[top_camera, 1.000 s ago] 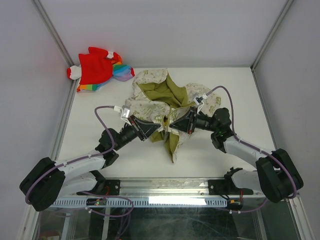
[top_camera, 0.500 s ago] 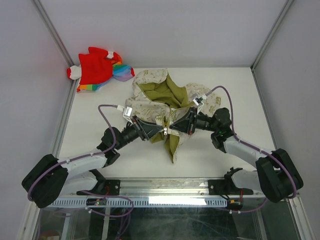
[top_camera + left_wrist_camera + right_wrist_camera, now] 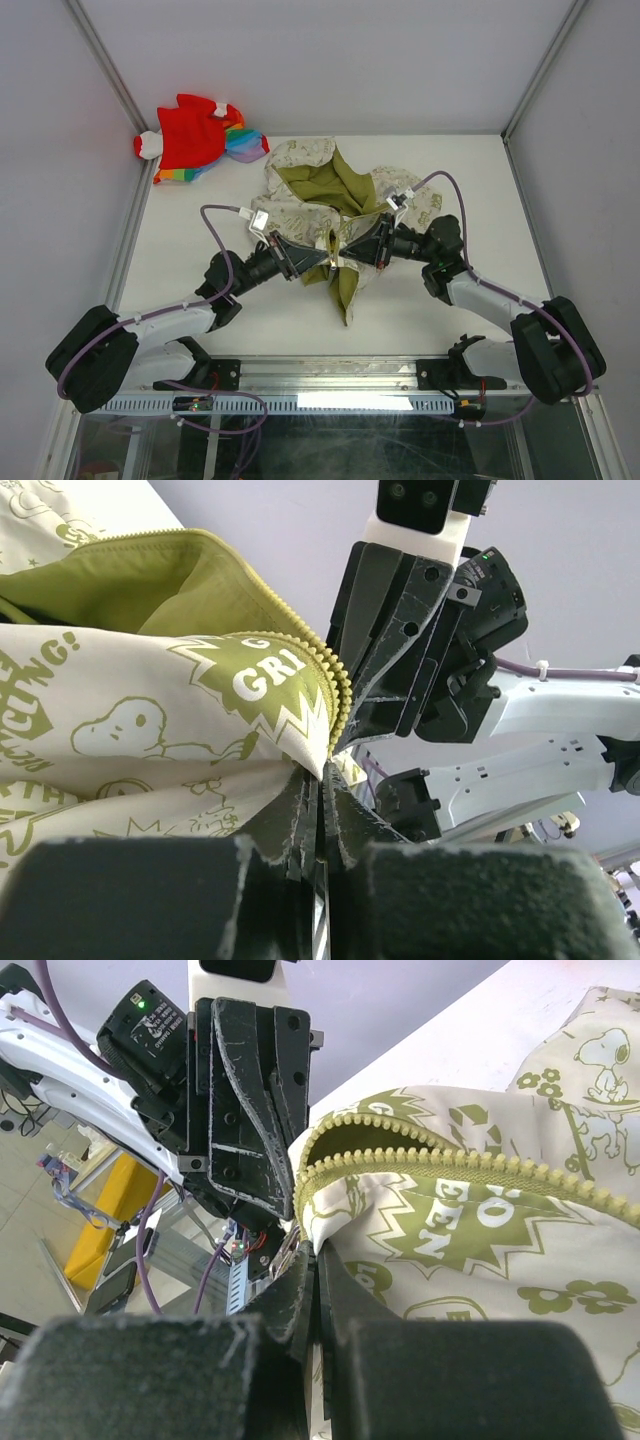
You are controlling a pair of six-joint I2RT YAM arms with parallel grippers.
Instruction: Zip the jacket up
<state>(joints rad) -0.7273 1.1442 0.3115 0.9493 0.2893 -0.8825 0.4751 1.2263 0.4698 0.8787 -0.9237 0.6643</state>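
Crumpled near the middle of the white desk: a small cream-white fabric jacket with olive-green printed motifs, fallen open with the plain olive lining upward and one olive flap trailing toward the near edge; pinched at the foot of its front opening from both sides, tips almost meeting; clamped from the left by the black two-finger left gripper, fingers closed tight on one front edge just below where the olive zipper strip curls over; clamped likewise from the right by the black right gripper on the facing edge, closed on cloth with no gap showing; held so, most likely, to draw the two lower ends of the toothed strip together and lift them off the desk for seating the slider; no slider or pull tab to be made out for certain, only a small metallic glint between the tips from above; impossible to say whether the two rows are mated at the base; in the way: loose folds of lining bunched right behind the pinch, liable to catch in the teeth, and the bulk of each gripper crowding the other; also around: purple cables looped over the arms, off the cloth; well apart in the far-left corner, a red and rainbow-coloured soft garment, no part of this job
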